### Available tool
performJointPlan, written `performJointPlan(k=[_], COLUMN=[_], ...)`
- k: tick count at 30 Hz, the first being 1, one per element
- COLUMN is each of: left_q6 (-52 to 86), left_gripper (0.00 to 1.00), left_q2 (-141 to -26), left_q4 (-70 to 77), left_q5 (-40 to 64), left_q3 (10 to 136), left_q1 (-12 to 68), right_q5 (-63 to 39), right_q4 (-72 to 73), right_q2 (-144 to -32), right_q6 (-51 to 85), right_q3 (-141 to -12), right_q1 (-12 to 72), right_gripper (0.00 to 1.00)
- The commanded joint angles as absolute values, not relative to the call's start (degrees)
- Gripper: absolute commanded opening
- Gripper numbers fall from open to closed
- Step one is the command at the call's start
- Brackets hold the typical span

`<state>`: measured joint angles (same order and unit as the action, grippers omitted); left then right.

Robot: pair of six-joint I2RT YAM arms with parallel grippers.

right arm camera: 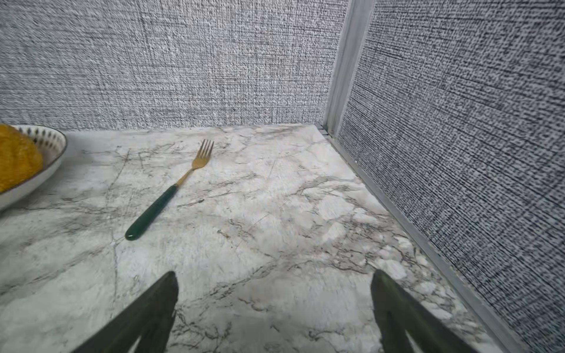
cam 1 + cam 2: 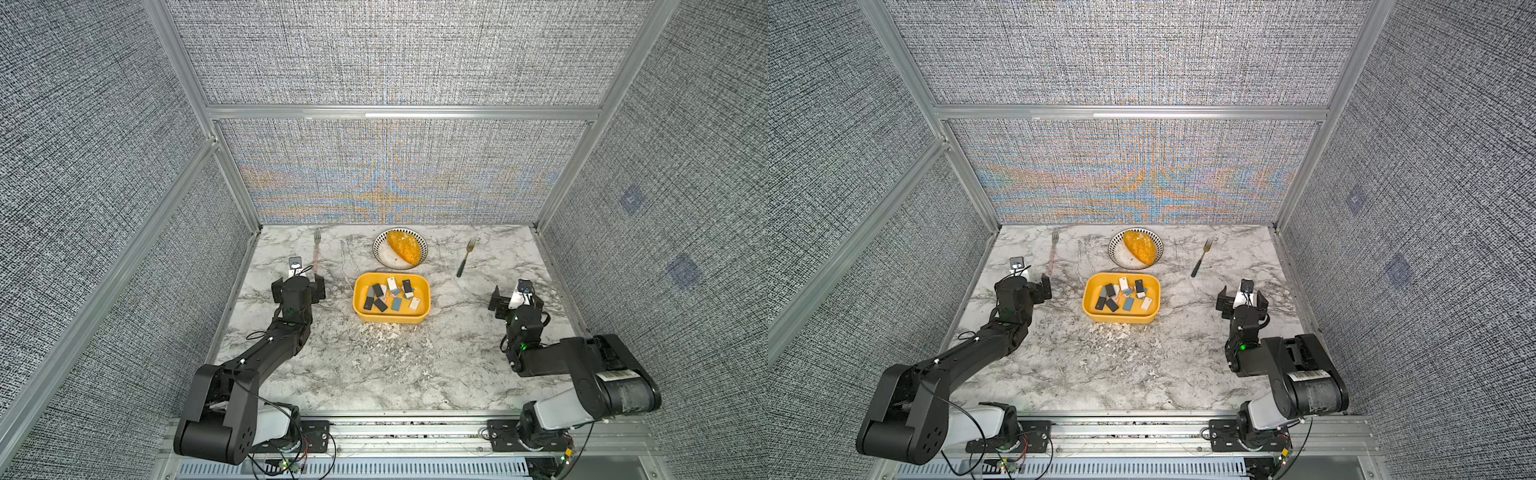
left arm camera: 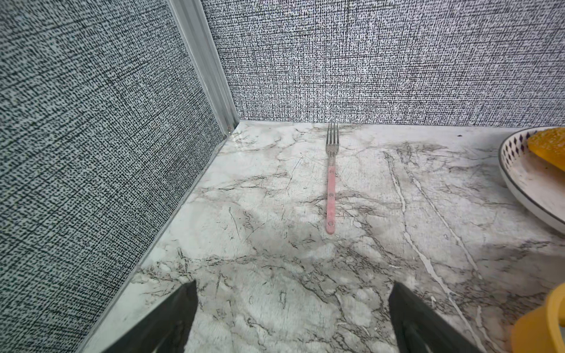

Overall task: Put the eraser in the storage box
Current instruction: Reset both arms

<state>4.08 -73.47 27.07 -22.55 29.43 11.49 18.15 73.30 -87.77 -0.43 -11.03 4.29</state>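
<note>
The yellow storage box (image 2: 390, 319) (image 2: 1121, 319) sits mid-table in both top views, and a corner of it shows in the left wrist view (image 3: 541, 324). Several small erasers (image 2: 393, 286), black, white and blue, lie inside it. My left gripper (image 2: 298, 279) (image 3: 293, 285) hovers left of the box, open, with only bare marble between its fingers. My right gripper (image 2: 517, 297) (image 1: 274, 273) hovers well to the right of the box, also open and holding nothing.
Behind the box stands a white patterned plate (image 2: 380, 249) with bread (image 2: 403, 247) on it. A pink-handled fork (image 2: 316, 253) (image 3: 330, 195) lies far left and a green-handled fork (image 2: 464, 259) (image 1: 159, 207) far right. Fabric walls enclose three sides.
</note>
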Motion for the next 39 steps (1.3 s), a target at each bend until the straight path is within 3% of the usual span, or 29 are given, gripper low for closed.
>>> performJointPlan(k=[1,3,7,11,13,18,23,39], left_q6=[3.34,2.74,1.83,1.53,0.10,-0.74,1.58,1.56], left_gripper=[1.00,1.00,1.00,1.00,1.00,1.00,1.00,1.00], left_q2=[-71.60,-70.21,-68.34,-72.76,-72.69,-86.03,-85.96,-85.76], left_q4=[30.41,31.07,28.32,38.13,42.67,53.66,42.38,43.46], left_q5=[-23.96,-24.30,-24.93,-29.22,-26.55,-19.58,-17.06,-17.06], left_q3=[27.69,26.18,24.79,20.00,18.37,19.42,24.67,24.06], left_q1=[11.46,11.46,11.70,11.60,10.41,8.63,5.64,5.59], right_q5=[14.04,13.33,13.84,14.14,14.90,15.45,15.51,14.02], right_q4=[75.14,82.07,76.27,79.44,77.42,76.73,76.46,75.15], right_q2=[-86.50,-88.78,-87.25,-88.30,-87.65,-87.62,-87.69,-88.10], right_q6=[-1.53,-2.06,-1.39,-1.67,-1.21,-0.88,-0.80,-0.58], right_q3=[-10.39,-9.01,-10.54,-9.78,-10.32,-10.63,-10.75,-11.72], right_q1=[5.29,5.10,4.93,5.09,5.09,5.09,4.95,4.50], right_gripper=[0.98,0.98,0.98,0.98,0.98,0.98,0.98,0.98])
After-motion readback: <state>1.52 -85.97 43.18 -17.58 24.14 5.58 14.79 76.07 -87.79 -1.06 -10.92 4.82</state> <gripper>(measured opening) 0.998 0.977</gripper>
